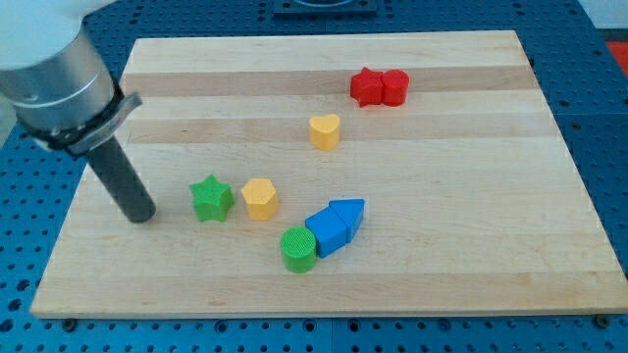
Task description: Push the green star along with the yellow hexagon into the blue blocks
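Note:
The green star (211, 198) lies left of centre on the wooden board (442, 265). The yellow hexagon (260, 198) sits just to its right, a small gap between them. The blue blocks lie lower right of the hexagon: a blue cube (328, 232) touching a blue triangle (348, 213). My tip (140, 215) rests on the board left of the green star, about a block's width away from it.
A green cylinder (298, 249) touches the blue cube's lower left. A yellow heart (325, 130) lies above centre. Two red blocks (379, 87) sit together at the upper right. The board's left edge is near my tip.

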{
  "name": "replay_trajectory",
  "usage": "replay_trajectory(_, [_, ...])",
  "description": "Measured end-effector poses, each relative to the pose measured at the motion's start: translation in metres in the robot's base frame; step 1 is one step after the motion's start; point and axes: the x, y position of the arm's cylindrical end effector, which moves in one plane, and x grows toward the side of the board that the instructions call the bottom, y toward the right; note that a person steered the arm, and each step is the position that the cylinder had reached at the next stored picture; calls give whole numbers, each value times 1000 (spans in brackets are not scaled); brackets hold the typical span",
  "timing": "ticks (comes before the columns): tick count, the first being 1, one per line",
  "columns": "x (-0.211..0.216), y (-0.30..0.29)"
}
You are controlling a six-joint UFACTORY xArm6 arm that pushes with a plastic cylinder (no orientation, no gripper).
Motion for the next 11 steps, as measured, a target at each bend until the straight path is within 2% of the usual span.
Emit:
replay_trajectory(5, [-4,151])
replay_trajectory(6, [-8,144])
replay_trajectory(7, [-40,129])
replay_trajectory(8, [-54,160])
replay_trajectory(9, [-54,191])
replay_trajectory(11, [-31,189])
